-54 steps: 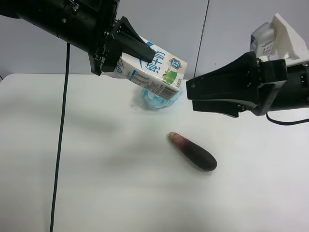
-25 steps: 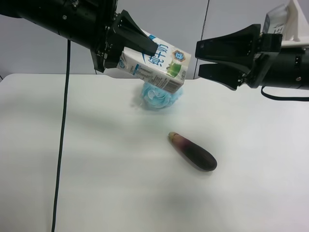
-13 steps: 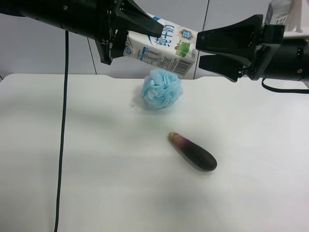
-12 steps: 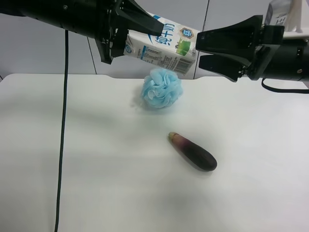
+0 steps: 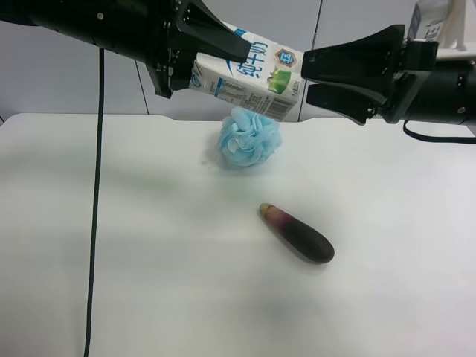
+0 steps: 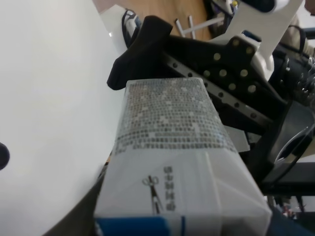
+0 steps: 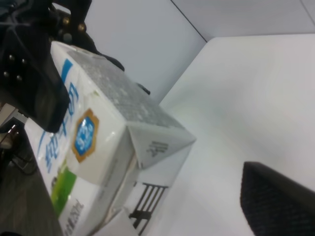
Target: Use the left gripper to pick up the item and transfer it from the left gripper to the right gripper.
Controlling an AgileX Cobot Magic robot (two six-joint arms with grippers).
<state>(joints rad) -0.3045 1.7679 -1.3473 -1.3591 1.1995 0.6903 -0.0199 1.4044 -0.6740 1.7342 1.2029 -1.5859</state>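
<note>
The item, a white milk carton with blue characters and a green patch, hangs in the air above the table, lying nearly level. My left gripper, on the arm at the exterior high view's left, is shut on its top end. My right gripper, on the arm at that view's right, is open, its two fingertips right at the carton's base end. In the right wrist view the carton fills the left part of the frame, with one of my right fingers beside it. The left wrist view shows the carton with the right gripper's finger beyond it.
A fluffy blue bath sponge sits on the white table just below the carton. A dark purple eggplant lies nearer the front. A black cable hangs from the left arm down over the table.
The left gripper has raised the carton a little and carried it towards the right gripper. The right gripper rose to the carton's height and now stands at its end.
</note>
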